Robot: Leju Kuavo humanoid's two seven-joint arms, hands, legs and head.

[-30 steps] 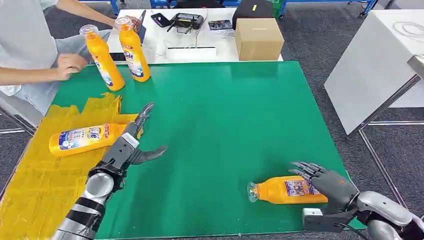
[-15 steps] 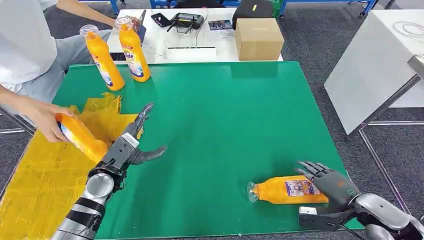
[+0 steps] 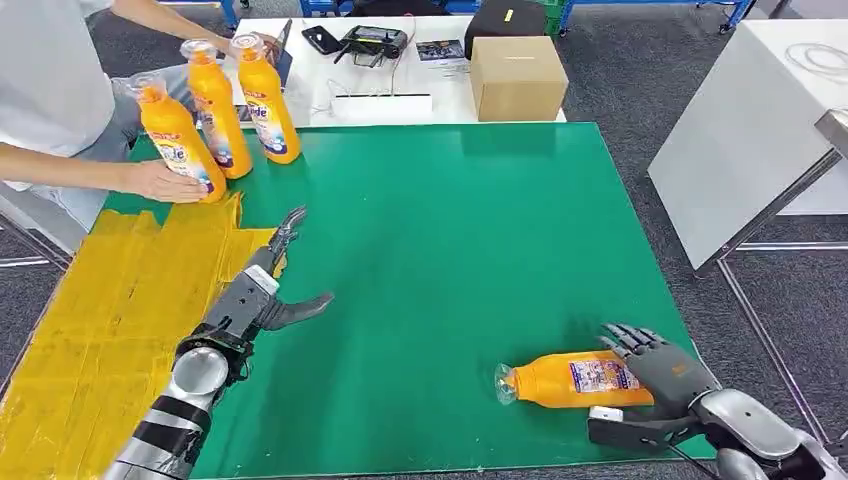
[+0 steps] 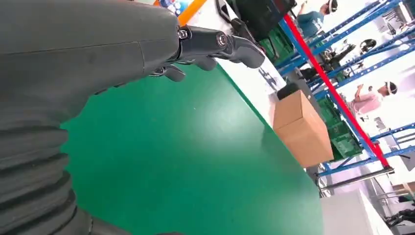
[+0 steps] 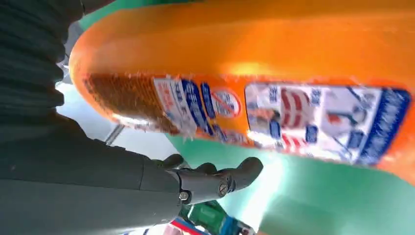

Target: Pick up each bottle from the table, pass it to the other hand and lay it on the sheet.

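On the green table (image 3: 450, 230), an orange bottle (image 3: 575, 380) lies on its side near the near right corner, its clear cap pointing left and its label facing up. The right hand (image 3: 660, 375) sits at the bottle's base end, its dark fingers (image 3: 628, 338) spread and arched over the far side of the base while the thumb reaches along the near side; the fingers are apart and not clamped, and whether they touch the bottle cannot be told from the head view. In the right wrist view the bottle (image 5: 254, 88) lies close in front of the palm with a fingertip (image 5: 244, 171) curling beside it, a gap of green showing between them. The left hand (image 3: 262, 290) hovers over the table at the right edge of the yellow sheet (image 3: 110, 320), released, with its fingers stretched toward the far side and the thumb splayed out to the right, holding nothing; the left wrist view shows the same outstretched fingers (image 4: 230, 44) over bare green. At the far left corner three more orange bottles stand upright close together: the leftmost bottle (image 3: 175, 135) is steadied at its foot by a person's hand (image 3: 165, 182), the middle bottle (image 3: 217, 110) and the right bottle (image 3: 265, 100) stand just beside it. A cardboard box (image 3: 517, 75) rests on the white table beyond.
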